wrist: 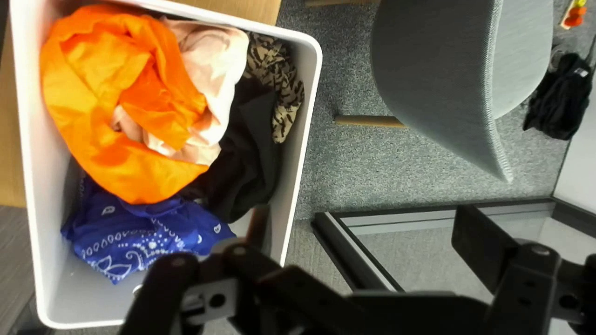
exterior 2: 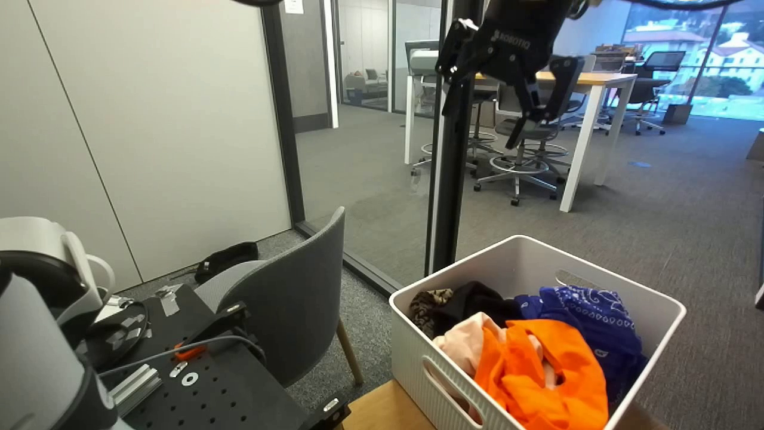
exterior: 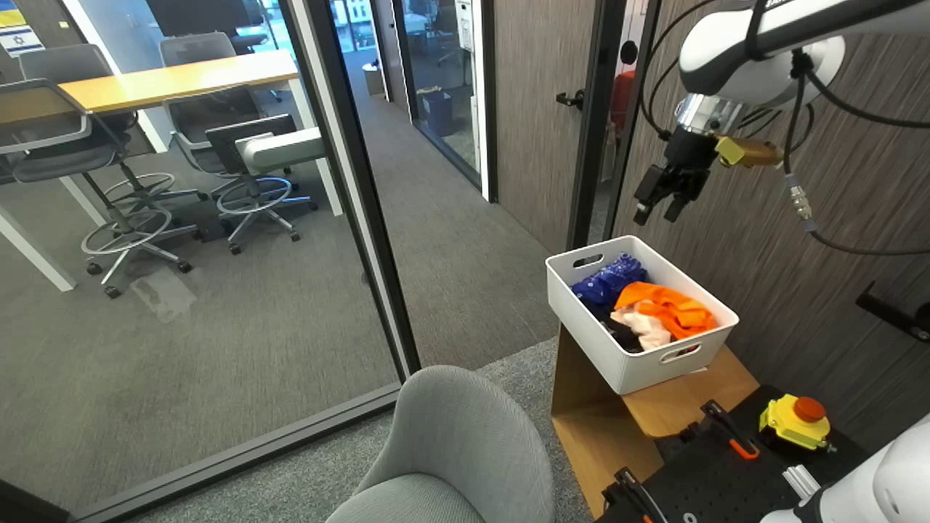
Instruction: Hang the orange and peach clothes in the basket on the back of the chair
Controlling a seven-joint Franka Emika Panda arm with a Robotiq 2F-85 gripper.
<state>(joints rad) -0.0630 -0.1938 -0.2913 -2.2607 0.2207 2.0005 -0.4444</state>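
Note:
The orange cloth point(exterior: 676, 309) lies bunched on top in the white basket point(exterior: 590, 345). The peach cloth point(exterior: 643, 323) lies partly under and beside it. In the wrist view the orange cloth point(wrist: 135, 179) and peach cloth point(wrist: 219, 60) show at the upper left. The grey chair point(exterior: 472, 428) stands on the floor beside the basket's stand; its back also shows in an exterior view point(exterior 2: 286, 298) and the wrist view point(wrist: 433, 70). My gripper point(exterior: 657, 211) is open and empty, above the basket's far end. In the wrist view its fingers point(wrist: 365, 232) are wide apart.
A blue bandana point(wrist: 144, 237), a black cloth point(wrist: 244, 153) and a patterned cloth point(wrist: 279, 79) share the basket. The basket stands on a wooden stand point(exterior: 676, 403) by a black perforated table point(exterior: 726, 479) with a yellow emergency stop point(exterior: 795, 421). A glass-wall post point(exterior 2: 447, 197) rises nearby.

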